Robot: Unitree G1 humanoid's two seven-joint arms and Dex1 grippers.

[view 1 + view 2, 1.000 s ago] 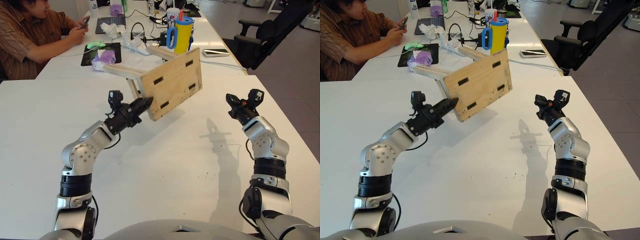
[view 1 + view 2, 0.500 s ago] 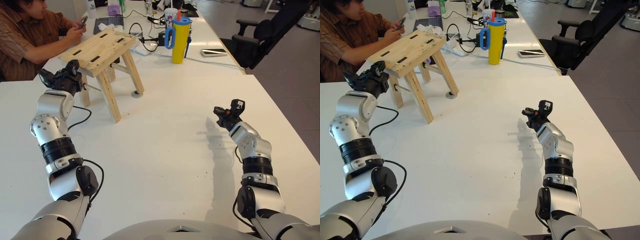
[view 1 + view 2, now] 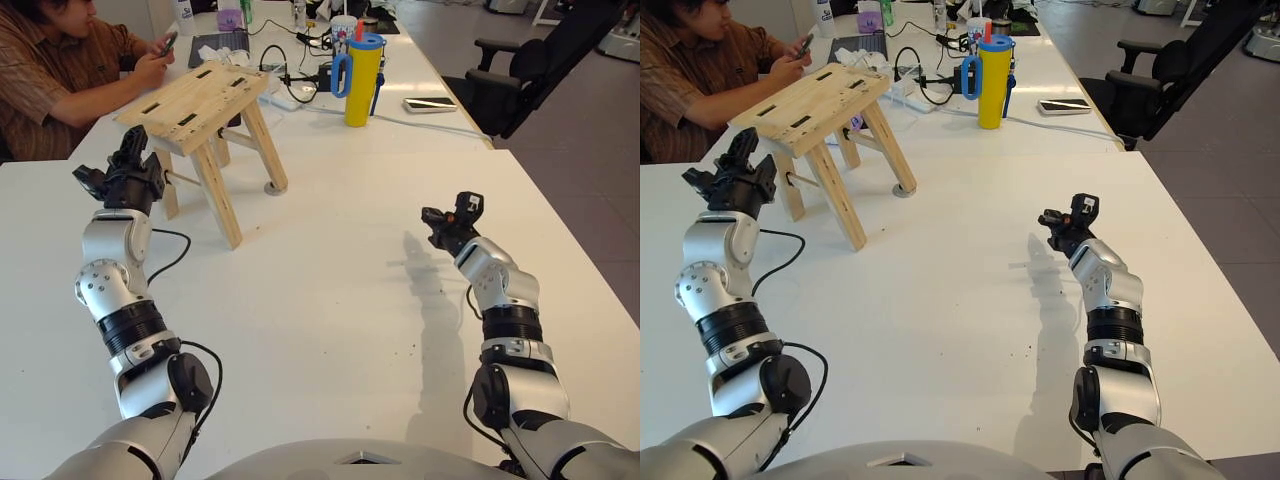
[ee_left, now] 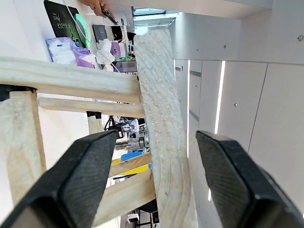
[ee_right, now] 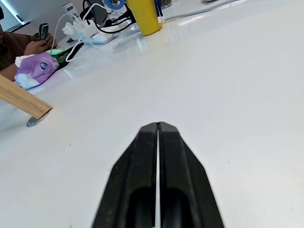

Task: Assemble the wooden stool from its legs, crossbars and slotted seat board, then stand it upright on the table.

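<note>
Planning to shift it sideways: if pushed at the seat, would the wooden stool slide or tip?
Probably stiff: the wooden stool has legs tied by crossbars. Its splayed legs suggest it resists tipping, though a high push at the seat board could rock it. On the smooth table it would likely slide if pushed low.

Bright office with white work tables

A broad white table [image 3: 330, 300] sits just before a rear desk [image 3: 425, 62] bearing a yellow jug [image 3: 362, 70]. A black office chair [image 3: 520, 85] stands on grey floor [image 3: 600, 200] at right. Light strips [image 4: 220, 109] cross pale panels.
</note>
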